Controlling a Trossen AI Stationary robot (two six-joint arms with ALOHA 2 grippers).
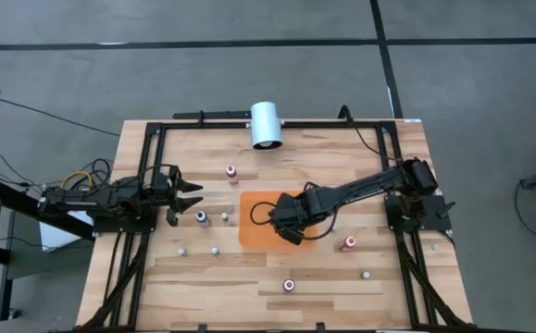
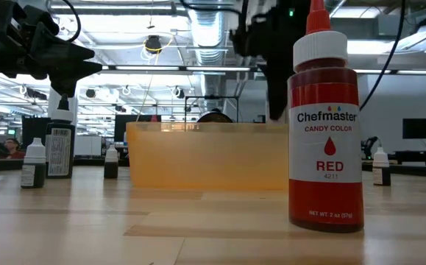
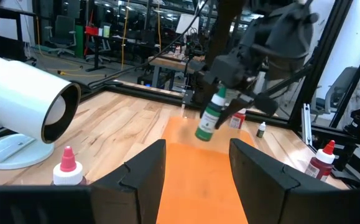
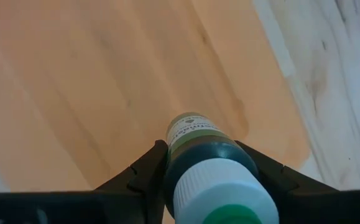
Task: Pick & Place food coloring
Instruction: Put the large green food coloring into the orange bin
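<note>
Your wooden table (image 1: 342, 277) carries the orange mat (image 1: 258, 231) at its middle, with the white cylinder (image 1: 267, 125) lying at the far edge. Your right gripper (image 4: 211, 180) hangs over the mat, pinching a green food coloring bottle (image 3: 211, 115) clear of the surface. Your left gripper (image 3: 195, 165) waits at the table's left side, fingers spread and holding nothing. Other bottles stand scattered around; a red one (image 2: 324, 121) sits nearest.

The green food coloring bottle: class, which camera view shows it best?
The left wrist view: the green bottle hangs tilted in the right gripper above the orange mat. The right wrist view shows its cap and only part of its label; the high and low views hide it.
</note>
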